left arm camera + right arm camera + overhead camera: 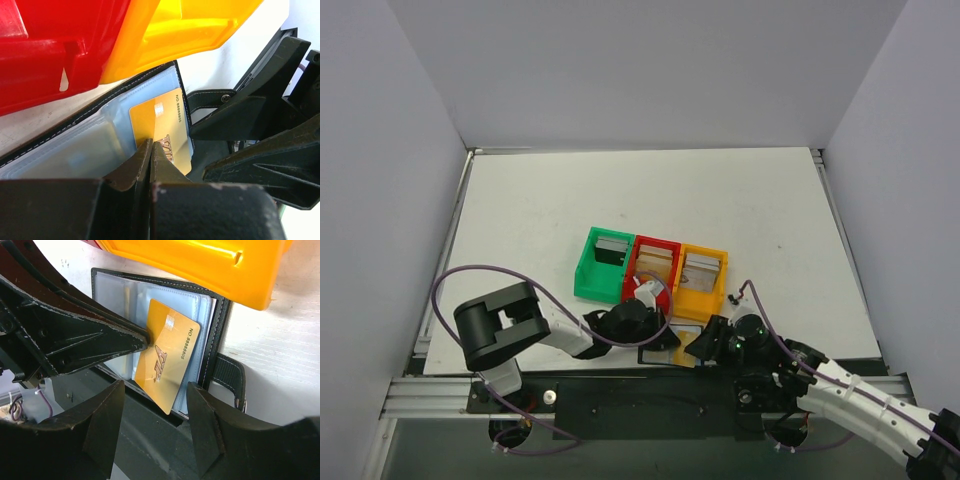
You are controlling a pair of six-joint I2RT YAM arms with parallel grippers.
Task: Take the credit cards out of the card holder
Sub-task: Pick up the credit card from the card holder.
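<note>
Card holder (220, 335) is a flat black wallet-type folder: stitched black edge, soft clear plastic sleeves inside, a short black strap (227, 375) off one side. It lies open on the white counter (270, 365) at the near edge, just in front of the red box (40, 50) and orange box (200, 265). In the top view its long axis runs L-R, parallel w/ the box row.

Gold card (167, 362) is thin, rigid, glossy, w/ rounded corners, a number printed along one long edge and big lettering mid-face. It lies face up on the sleeves. Its long axis is skewed vs the holder's edges, running away from the boxes toward the counter's near edge. The near end reaches onto the holder's black border.

L pincer (151, 145) has matte black wedge-shaped fingers. They're almost fully together and nipping the gold card's long edge about mid-length.

R pincer (156, 386) stands roughly half open w/ nothing held. Fingers are apart, above the card's near end.

Boxes are smooth moulded plastic, oblong, open-top, joined in a row: green box (595, 265), red, orange. Each has a flat grey or tan card (701, 267) inside.
</note>
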